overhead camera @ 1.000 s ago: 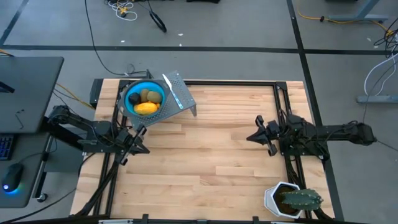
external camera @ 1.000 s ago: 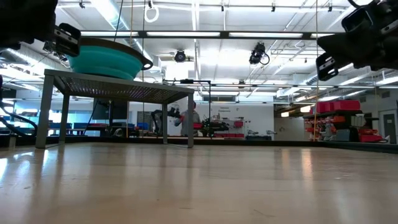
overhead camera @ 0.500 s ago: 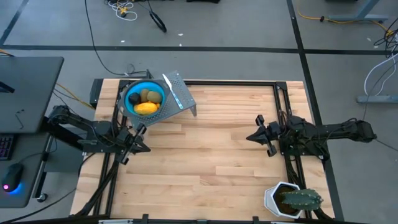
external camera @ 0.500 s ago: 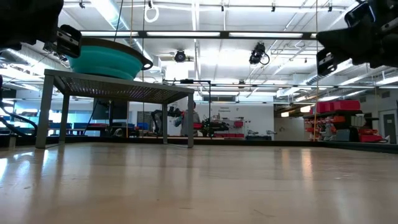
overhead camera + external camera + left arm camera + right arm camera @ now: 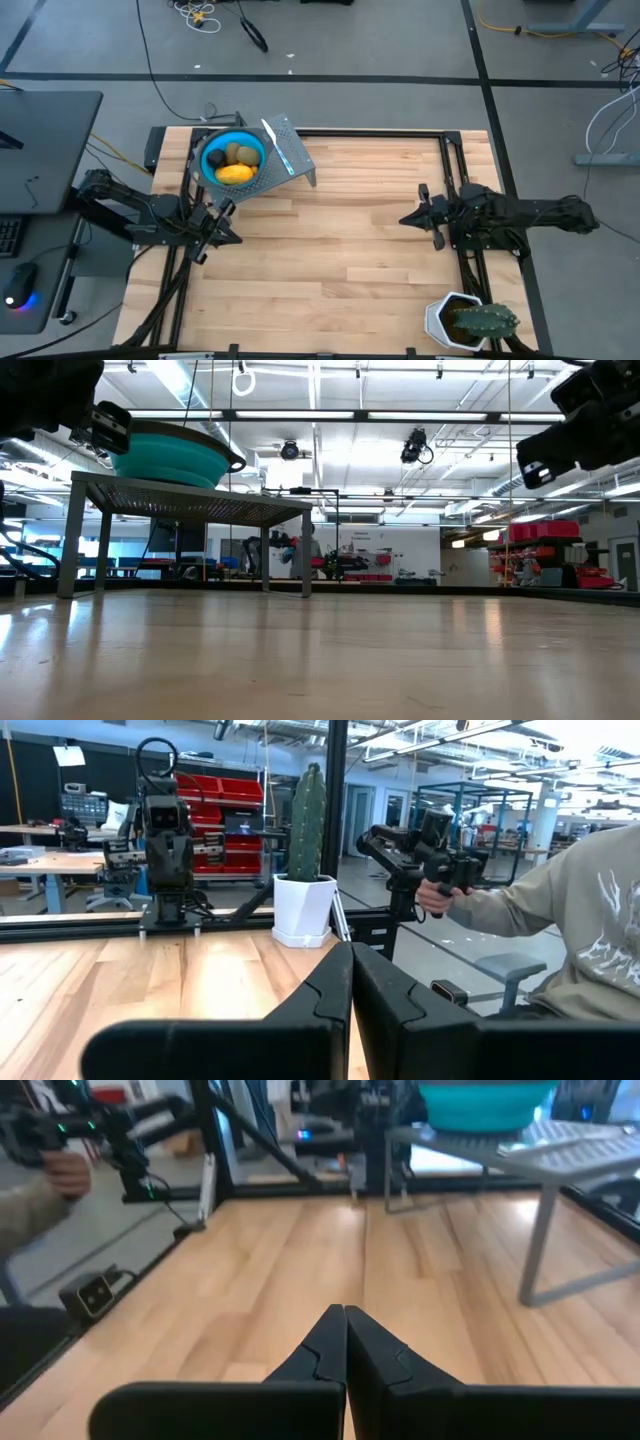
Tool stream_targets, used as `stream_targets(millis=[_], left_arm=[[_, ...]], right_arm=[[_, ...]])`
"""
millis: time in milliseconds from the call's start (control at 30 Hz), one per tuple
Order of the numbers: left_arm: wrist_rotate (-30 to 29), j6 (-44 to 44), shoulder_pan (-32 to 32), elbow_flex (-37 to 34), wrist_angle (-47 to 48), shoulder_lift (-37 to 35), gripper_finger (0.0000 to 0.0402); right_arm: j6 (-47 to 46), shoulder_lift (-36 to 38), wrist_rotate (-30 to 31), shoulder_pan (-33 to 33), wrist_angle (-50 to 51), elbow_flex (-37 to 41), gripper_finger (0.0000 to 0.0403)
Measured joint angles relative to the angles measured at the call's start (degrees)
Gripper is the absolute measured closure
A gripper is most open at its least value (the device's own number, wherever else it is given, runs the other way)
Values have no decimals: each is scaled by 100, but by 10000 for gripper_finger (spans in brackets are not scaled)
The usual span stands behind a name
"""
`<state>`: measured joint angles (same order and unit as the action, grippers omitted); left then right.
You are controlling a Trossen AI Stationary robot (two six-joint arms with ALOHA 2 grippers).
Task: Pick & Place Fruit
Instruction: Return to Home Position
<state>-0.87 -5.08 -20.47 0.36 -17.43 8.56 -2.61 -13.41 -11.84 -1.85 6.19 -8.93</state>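
Note:
A teal bowl stands on a grey perforated rack at the table's far left; it also shows in the low view and the right wrist view. In it lie a yellow oblong fruit, two olive-brown ovals and a black ball. No orange-red balls show. My left gripper is shut and empty above the table, near side of the rack; its shut fingers show in its wrist view. My right gripper is shut and empty at the table's right.
A thin silvery-blue stick lies on the rack beside the bowl. A spiky green plant in a white pot stands at the near right corner. A person with a hand-held device is beyond the table's edge. Bare wood lies between the arms.
My right gripper has hardly moved, still shut. The bowl and the fruit have stayed where they were.

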Motion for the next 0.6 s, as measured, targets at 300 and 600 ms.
stream_targets(millis=[300, 600], left_arm=[[-1, -55, -2, 0, 0, -1, 386], [-1, -29, -2, 0, 0, -1, 386]], right_arm=[[-412, -10, 220, 11, -1158, 833, 402], [-429, -28, 326, 211, -876, 835, 402]])
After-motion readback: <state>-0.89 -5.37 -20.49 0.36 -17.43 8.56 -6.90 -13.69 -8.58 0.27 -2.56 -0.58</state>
